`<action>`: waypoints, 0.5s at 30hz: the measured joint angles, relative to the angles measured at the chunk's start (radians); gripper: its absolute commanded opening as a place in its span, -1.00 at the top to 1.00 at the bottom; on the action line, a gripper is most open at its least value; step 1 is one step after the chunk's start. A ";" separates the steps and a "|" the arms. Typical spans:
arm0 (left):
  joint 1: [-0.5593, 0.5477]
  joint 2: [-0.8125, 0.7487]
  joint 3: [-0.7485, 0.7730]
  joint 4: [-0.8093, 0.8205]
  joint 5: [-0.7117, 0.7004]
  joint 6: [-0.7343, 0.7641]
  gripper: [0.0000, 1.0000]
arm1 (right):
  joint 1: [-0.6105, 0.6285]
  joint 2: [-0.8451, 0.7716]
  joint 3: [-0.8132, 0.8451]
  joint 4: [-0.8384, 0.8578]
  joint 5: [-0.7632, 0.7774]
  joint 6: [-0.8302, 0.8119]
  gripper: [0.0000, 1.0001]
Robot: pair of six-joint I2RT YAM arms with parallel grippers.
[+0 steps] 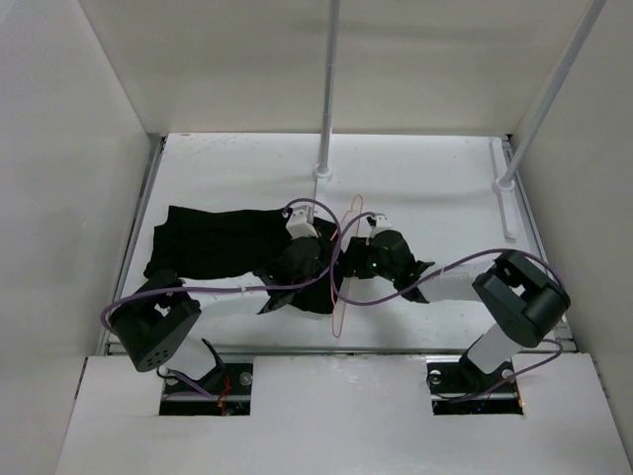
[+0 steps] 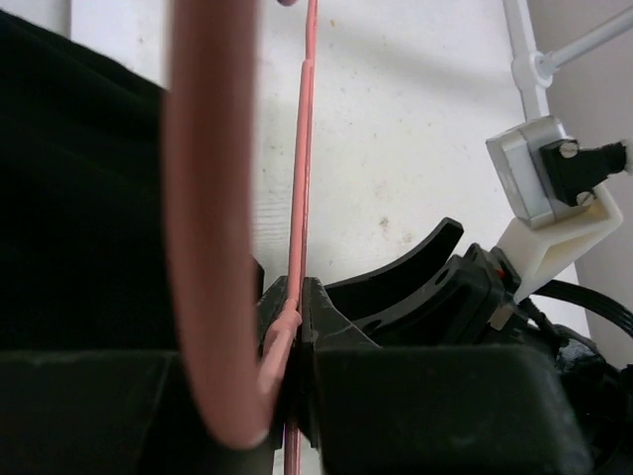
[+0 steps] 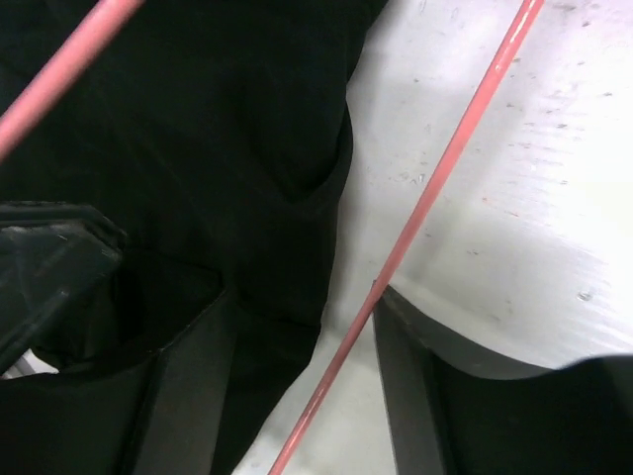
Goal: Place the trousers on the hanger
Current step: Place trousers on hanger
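The black trousers point(image 1: 213, 242) lie spread over the left and middle of the white table, and one end reaches under both grippers. The thin pink hanger point(image 1: 341, 297) runs from the table's middle toward the near edge. My left gripper point(image 2: 295, 327) is shut on one hanger rod point(image 2: 305, 148); a thicker blurred hanger bend point(image 2: 203, 198) crosses close to the lens, with trousers point(image 2: 79, 198) to its left. My right gripper point(image 3: 297, 386) is open just to the right of the left one. A hanger rod point(image 3: 445, 168) passes between its fingers by the right finger point(image 3: 406, 386), over the bare table just right of the trousers' edge point(image 3: 218, 129).
Two white upright poles point(image 1: 329, 89) point(image 1: 549, 94) rise from the back of the table. Purple cables point(image 1: 227, 287) loop from both arms across the near part. Walls close in the left, right and back sides.
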 measured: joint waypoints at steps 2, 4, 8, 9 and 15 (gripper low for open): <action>0.004 0.009 -0.005 0.000 0.003 -0.003 0.88 | 0.000 0.006 0.002 0.005 -0.004 0.006 -0.06; 0.010 0.017 -0.005 0.006 0.010 -0.006 0.88 | 0.000 -0.018 0.001 -0.005 0.007 0.010 -0.13; 0.011 0.025 -0.005 0.033 0.011 -0.015 0.88 | 0.000 -0.174 -0.020 -0.080 0.069 0.013 -0.34; 0.011 0.027 -0.005 0.047 0.013 -0.016 0.88 | 0.000 -0.214 -0.023 -0.104 0.089 0.012 -0.32; 0.011 0.064 -0.005 0.051 0.027 -0.018 0.88 | 0.007 -0.340 -0.021 -0.165 0.145 -0.003 0.10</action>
